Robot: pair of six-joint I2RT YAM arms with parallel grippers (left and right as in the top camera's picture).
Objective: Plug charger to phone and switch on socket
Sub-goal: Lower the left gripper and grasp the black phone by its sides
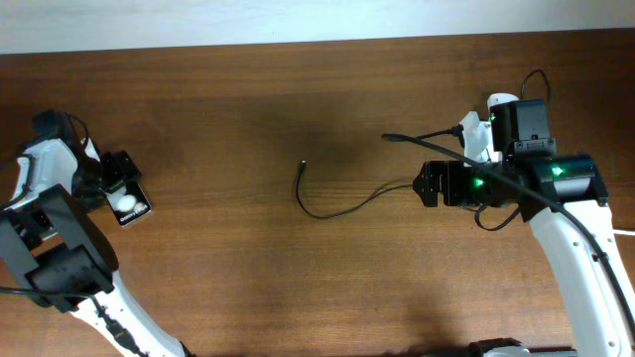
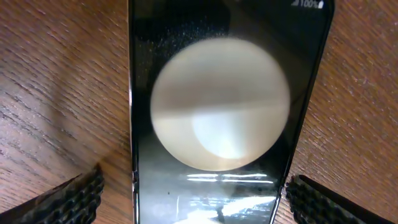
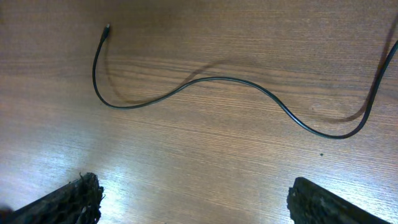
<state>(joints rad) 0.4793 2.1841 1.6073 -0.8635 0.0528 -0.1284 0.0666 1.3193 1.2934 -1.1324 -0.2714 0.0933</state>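
Grained wood table [image 1: 248, 99] | flat glossy phone [image 2: 211, 112] | thin curved charger [image 3: 214, 78]

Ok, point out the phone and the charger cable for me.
phone [image 2: 227, 115], left wrist view, on the white round blob on its face.
charger [image 3: 217, 78], right wrist view, on the middle of its black cable.

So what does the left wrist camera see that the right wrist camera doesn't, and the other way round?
Only the left wrist view shows the phone, close up, a white round blob on its face, between the open fingers of the left gripper. Only the right wrist view shows the charger cable and its plug tip, lying free ahead of the open right gripper. Both show the wooden table and black ribbed fingers spread apart.
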